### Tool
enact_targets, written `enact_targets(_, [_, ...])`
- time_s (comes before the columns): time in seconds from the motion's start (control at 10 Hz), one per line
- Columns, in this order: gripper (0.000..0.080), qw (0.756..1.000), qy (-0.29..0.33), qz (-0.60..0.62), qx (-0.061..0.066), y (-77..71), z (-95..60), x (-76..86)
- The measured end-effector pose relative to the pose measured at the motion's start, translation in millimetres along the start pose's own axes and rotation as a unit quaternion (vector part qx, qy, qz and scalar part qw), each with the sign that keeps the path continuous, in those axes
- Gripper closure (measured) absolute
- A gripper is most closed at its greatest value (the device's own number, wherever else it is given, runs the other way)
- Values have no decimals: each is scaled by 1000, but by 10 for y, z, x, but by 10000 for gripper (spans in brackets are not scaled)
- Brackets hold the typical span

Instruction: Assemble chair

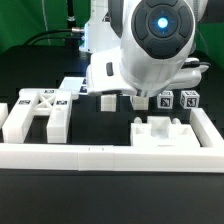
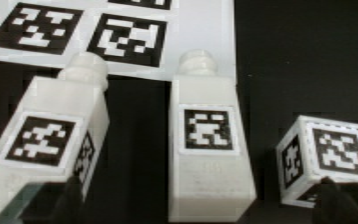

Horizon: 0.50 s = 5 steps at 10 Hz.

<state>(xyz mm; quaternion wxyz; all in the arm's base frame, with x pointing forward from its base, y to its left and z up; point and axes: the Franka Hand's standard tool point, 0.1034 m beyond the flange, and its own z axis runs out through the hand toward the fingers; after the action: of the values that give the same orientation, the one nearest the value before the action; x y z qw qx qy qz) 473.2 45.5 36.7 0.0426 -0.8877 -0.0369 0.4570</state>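
Across the black table your chair parts lay loose, chunky white with black-and-white tags. An open two-legged frame sat at nine o'clock in the exterior view and tagged blocks at three. Your claw stood wide. The wrist view showed two pegged legs side by side near the marker board.

Table: black matte top, carrying everything else in the scene
Border rail: long and white, lying across the table on the near side; it turns back at the exterior view's right end
Marker board: thin flat white sheet lying on the table, printed with black-and-white square tags; parts of three show in the wrist view
Backdrop: green, behind the table
Cable: black, crossing the green at the exterior view's left
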Motion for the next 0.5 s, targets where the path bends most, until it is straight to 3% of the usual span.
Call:
enact_targets(0.4, [151,1000,3,-3,-3,-38,-10,120])
enact_targets(0.5, [151,1000,4,-3,-4,-44,50,136])
